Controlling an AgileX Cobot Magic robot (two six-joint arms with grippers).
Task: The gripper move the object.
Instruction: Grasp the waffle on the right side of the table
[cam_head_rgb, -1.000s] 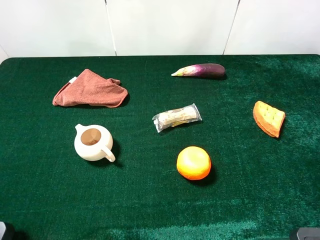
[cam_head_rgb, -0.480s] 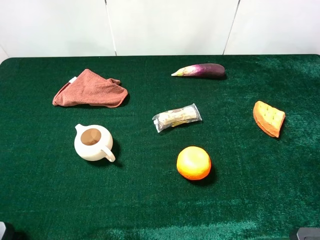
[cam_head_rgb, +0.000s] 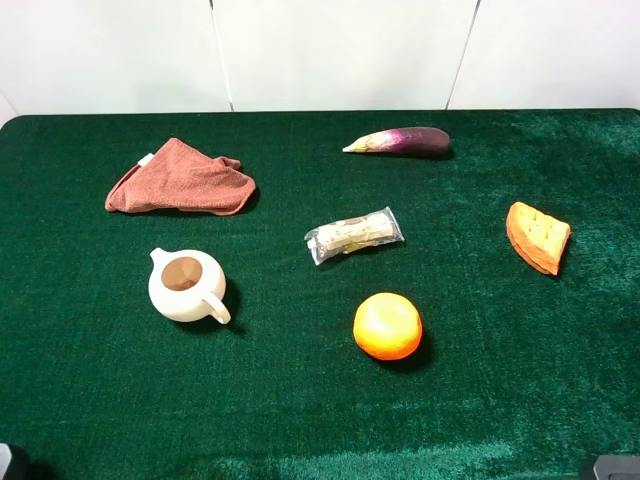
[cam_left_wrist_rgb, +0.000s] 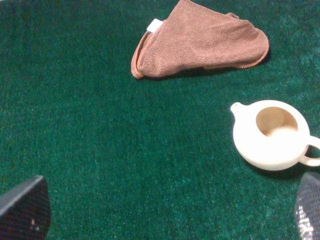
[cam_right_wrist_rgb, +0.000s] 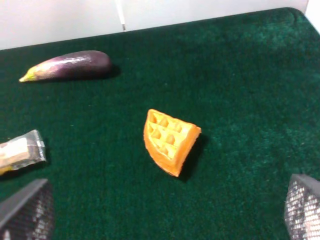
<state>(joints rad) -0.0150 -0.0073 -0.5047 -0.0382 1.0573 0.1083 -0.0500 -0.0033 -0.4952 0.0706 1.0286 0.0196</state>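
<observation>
object (cam_head_rgb: 537, 236): lying on bench (cam_head_rgb: 300, 420), far right side, well apart from the rest; closest neighbours being orange fruit (cam_head_rgb: 387, 325) and wrapped packet (cam_head_rgb: 353, 235), both toward centre.
right hand (cam_right_wrist_rgb: 164, 212): fingers standing wide apart, nothing btwn them; hovering back by bench's front edge, touching nothing.
left hand (cam_left_wrist_rgb: 165, 210): fingers also standing apart, empty; facing white jug (cam_left_wrist_rgb: 270, 134) and brown cloth (cam_left_wrist_rgb: 200, 40), i.e. the wrong side.
nearer arm: right one, judging by layout; object is sitting straight ahead of it, abt in line w/ the gap btwn its fingers.
long axis: wedge is running diagonally in overhead cam, narrow tip pointing front-right; prob needing some wrist turn so fingers are closing across the short width.
overhead cam only: giving whole layout, but hands barely showing, just dark bits at bottom corners.
right wrist cam only: showing yellow grid face tilting up, thick orange side wall, and eggplant (cam_right_wrist_rgb: 67, 66) lying beyond.
</observation>
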